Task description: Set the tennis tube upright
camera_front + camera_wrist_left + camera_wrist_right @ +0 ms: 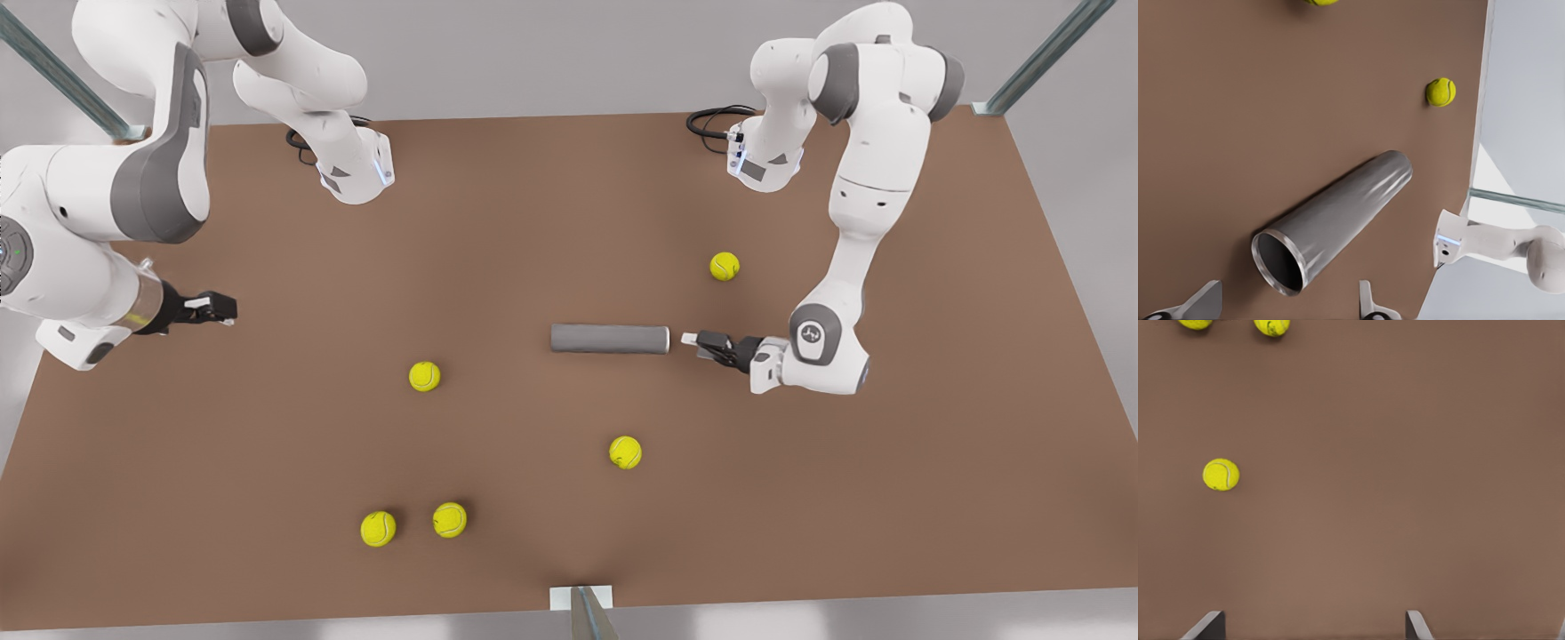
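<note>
While the tube lies flat: the tennis tube (609, 339) rests on its side near the middle of the desk (800, 498), long axis running across the front view, not yet upright.
Tube mouth: in the left wrist view the tennis tube (1335, 219) shows its open, dark-lined end facing the camera.
Left gripper: the left gripper (691, 339) sits low, just beside the tube's end on the front view's right, apart from it; in its own wrist view the left gripper (1288, 303) has its fingers spread wide, the tube's mouth lying between them and a little beyond.
Right gripper: the right gripper (224, 308) waits well apart at the front view's left; its wrist view shows the right gripper (1315, 628) with fingers spread over bare desk.
Balls: yellow tennis balls (424, 376) are scattered on the desk, none touching the tube.
Step in hand: approach to the tube's open end, by my reading.
Next move: likely easing forward until the fingers straddle the rim or wall, closing, then swinging that end up; the round tube may roll or slide if nudged first.
</note>
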You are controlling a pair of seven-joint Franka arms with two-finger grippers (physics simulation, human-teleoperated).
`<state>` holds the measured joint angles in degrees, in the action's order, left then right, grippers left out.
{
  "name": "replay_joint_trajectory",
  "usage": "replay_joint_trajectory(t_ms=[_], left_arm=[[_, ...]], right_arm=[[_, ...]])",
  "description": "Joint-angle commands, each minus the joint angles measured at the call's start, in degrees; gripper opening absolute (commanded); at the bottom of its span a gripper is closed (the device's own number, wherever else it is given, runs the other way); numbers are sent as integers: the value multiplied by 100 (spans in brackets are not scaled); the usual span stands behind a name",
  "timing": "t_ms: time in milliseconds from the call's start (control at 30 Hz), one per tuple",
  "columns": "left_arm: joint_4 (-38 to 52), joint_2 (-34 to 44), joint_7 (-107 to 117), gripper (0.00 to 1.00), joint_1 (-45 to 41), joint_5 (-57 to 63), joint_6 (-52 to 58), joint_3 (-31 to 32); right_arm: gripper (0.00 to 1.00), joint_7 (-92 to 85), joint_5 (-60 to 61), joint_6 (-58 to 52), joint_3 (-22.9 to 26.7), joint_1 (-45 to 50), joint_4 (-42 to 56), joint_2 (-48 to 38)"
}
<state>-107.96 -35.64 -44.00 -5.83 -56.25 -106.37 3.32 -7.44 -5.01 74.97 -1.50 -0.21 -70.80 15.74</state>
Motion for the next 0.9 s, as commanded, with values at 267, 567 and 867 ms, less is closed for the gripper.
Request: replay_joint_trajectory(t_ms=[267,567,867], left_arm=[[-446,207,664,100,-94,-360,-235,-69],[-446,137,946,100,-261,-932,-296,-16],[-437,-4,937,100,-305,-1011,-305,221]], right_arm=[[100,735,36,282,-26,135,-22,140],[100,735,27,282,-26,188,-22,201],[100,752,27,282,-26,196,-30,219]])
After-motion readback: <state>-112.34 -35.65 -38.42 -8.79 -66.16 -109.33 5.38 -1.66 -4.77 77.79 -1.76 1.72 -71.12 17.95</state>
